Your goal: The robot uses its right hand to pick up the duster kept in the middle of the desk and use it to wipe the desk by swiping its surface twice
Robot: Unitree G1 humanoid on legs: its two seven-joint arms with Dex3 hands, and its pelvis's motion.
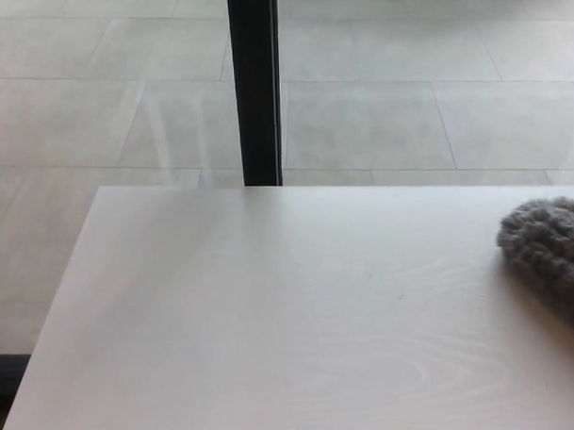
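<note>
Now grey duster (552, 253) at desk (272, 319) far rt edge.

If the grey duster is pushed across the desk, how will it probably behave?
The duster looks fluffy and soft, so it would likely squash and bend rather than stay stiff. Its low, rounded pile lies flat on the smooth white desk, so it probably glides without rolling or tipping. It seems light for its size.

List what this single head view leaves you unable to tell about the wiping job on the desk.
- Duster: head view, cut off by the right edge; only its fluffy end shows.
- Robot hand, left or right: neither is in view, so what holds the duster cannot be told.
- Desk: its near and right parts run past the frame.
</note>
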